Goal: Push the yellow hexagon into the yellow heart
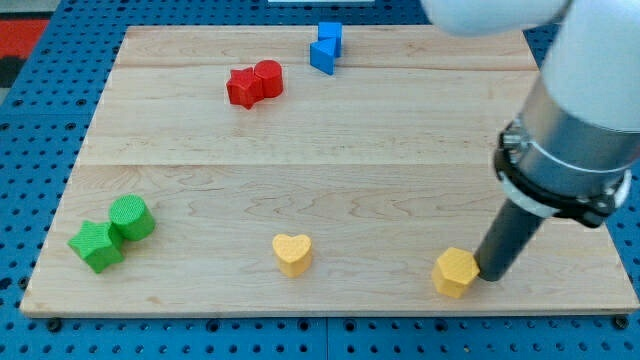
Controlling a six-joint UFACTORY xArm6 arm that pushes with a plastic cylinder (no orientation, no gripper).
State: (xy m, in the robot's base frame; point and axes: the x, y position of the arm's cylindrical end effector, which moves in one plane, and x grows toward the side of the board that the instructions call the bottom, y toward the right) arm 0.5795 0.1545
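The yellow hexagon (455, 272) lies near the view's bottom right of the wooden board. The yellow heart (292, 253) lies to its left, near the bottom centre, well apart from it. My tip (490, 277) rests on the board right against the hexagon's right side. The dark rod rises up and to the right into the arm's grey body.
A green star (96, 246) and a green cylinder (131, 218) touch at the bottom left. A red star (243, 87) and a red cylinder (268, 78) touch at the top centre. Two blue blocks (325, 47) sit at the top. The board's bottom edge (330, 310) is close to the yellow blocks.
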